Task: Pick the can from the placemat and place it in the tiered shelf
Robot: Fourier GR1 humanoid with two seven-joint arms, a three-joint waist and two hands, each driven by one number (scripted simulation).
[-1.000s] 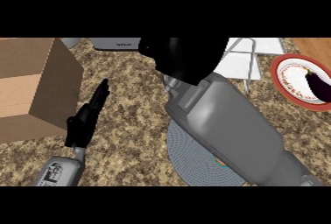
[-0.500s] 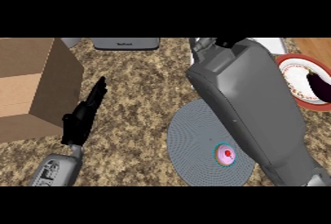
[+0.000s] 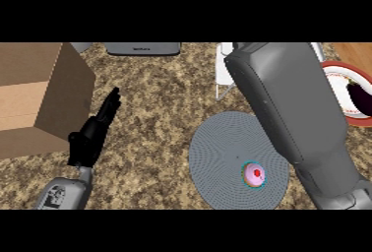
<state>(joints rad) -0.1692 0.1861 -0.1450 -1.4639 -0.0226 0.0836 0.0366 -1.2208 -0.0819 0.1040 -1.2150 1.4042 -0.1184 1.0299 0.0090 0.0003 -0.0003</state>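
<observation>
The can (image 3: 254, 174) stands upright on the round grey placemat (image 3: 222, 157), near the mat's lower right; I see its pink top with a teal rim. My right forearm (image 3: 291, 113) crosses the view from the lower right up to the top edge, just right of the can and above the mat's right side. Its hand is beyond the top edge and does not show. Parts of the white tiered shelf (image 3: 222, 74) show behind the forearm at the top. My left hand (image 3: 93, 133) rests open at the left, fingers straight, far from the can.
A large cardboard box (image 3: 36, 98) fills the left side, close to my left hand. A grey appliance (image 3: 143, 48) sits at the top edge. A red-rimmed plate (image 3: 347, 117) with a dark eggplant (image 3: 359, 93) lies at the right edge.
My right forearm has swung to the right, uncovering the placemat and the can. Its black hand has passed out of the top of the view. The left hand has not moved.
</observation>
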